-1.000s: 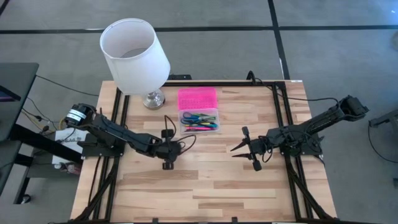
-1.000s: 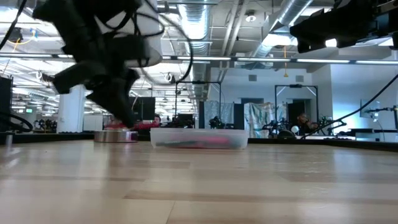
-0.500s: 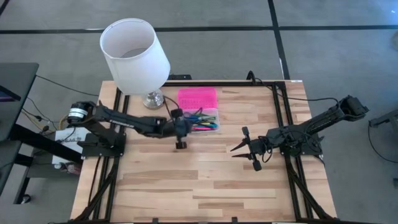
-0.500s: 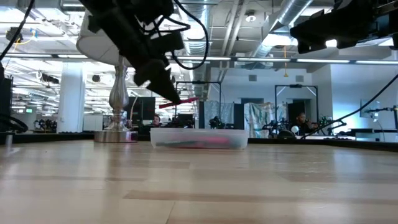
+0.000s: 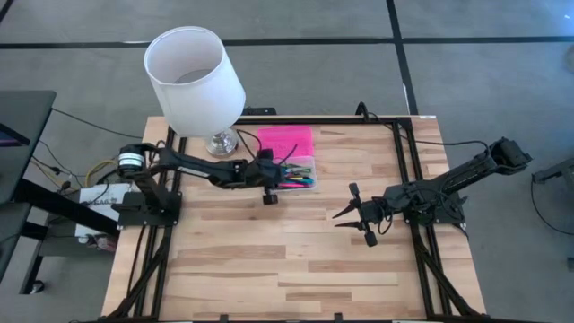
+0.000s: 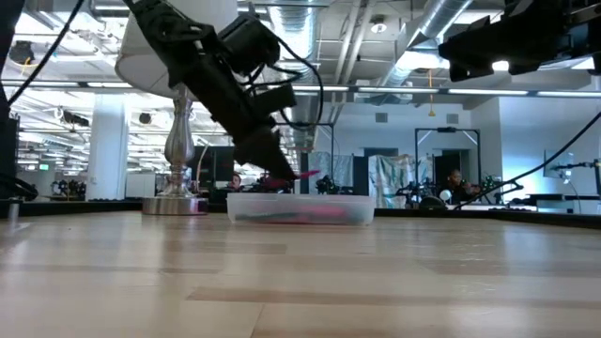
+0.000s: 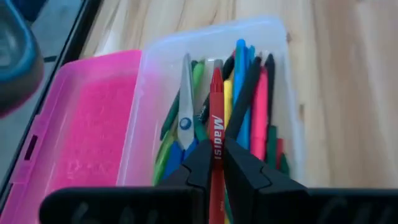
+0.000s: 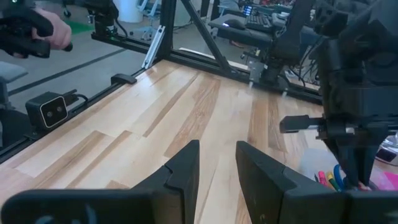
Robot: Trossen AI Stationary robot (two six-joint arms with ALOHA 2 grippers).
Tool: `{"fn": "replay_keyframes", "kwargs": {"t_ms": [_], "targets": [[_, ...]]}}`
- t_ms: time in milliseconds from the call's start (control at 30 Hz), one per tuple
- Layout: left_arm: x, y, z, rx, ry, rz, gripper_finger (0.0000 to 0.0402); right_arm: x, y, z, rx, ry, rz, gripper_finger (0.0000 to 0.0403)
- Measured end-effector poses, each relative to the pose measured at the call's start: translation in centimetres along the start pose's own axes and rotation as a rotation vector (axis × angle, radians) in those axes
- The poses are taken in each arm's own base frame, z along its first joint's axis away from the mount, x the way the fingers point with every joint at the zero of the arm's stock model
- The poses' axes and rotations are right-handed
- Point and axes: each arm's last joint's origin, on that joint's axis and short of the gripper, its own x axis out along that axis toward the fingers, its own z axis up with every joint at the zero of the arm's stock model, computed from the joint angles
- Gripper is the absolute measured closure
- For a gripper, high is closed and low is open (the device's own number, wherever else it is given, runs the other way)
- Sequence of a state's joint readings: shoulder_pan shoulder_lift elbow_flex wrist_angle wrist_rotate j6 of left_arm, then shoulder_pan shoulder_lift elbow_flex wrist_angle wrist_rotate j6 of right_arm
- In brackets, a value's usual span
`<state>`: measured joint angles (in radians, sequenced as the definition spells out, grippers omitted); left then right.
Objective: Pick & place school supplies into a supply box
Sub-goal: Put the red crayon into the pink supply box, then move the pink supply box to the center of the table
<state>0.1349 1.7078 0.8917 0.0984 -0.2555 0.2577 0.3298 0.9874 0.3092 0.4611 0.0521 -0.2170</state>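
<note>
The left arm reaches low across the light wooden table, stretched nearly straight from its base toward the clear plastic supply box with the bright pink hinged lid, which lies open beside the metal base of a white-shaded lamp. The left gripper hangs just over the box's near edge, its two dark fingers pinched on a thin red pen with white lettering that points into the box. Inside the clear base lie green, yellow, blue, black and pink pens with small blue-handled scissors. The right arm waits at the table's right side, elbow bent, right gripper with its fingers parted, holding nothing.
</note>
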Motion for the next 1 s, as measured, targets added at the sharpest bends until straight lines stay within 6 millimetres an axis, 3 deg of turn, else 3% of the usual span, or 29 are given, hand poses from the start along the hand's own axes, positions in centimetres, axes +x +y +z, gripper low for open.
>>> {"fn": "replay_keyframes", "kwargs": {"t_ms": [167, 333, 733, 1000], "targets": [[1.0, -0.2, -0.7, 0.028, 0.042, 0.074, 0.0381, 0.0, 0.0, -0.1, -0.001, 0.012, 0.003, 0.0303], [1.1, 0.0, -0.1, 0.022, 0.025, 0.088, 0.0376, 0.0, 0.0, -0.2, -0.001, 0.021, 0.005, 0.0303], [1.0, 0.1, 0.7, -0.001, -0.002, 0.067, 0.0283, 0.0, 0.0, -0.2, -0.001, 0.019, 0.004, 0.0303], [1.0, -0.1, 0.6, -0.002, -0.006, -0.016, 0.0271, 0.0, 0.0, -0.2, -0.001, 0.019, 0.004, 0.0303]]}}
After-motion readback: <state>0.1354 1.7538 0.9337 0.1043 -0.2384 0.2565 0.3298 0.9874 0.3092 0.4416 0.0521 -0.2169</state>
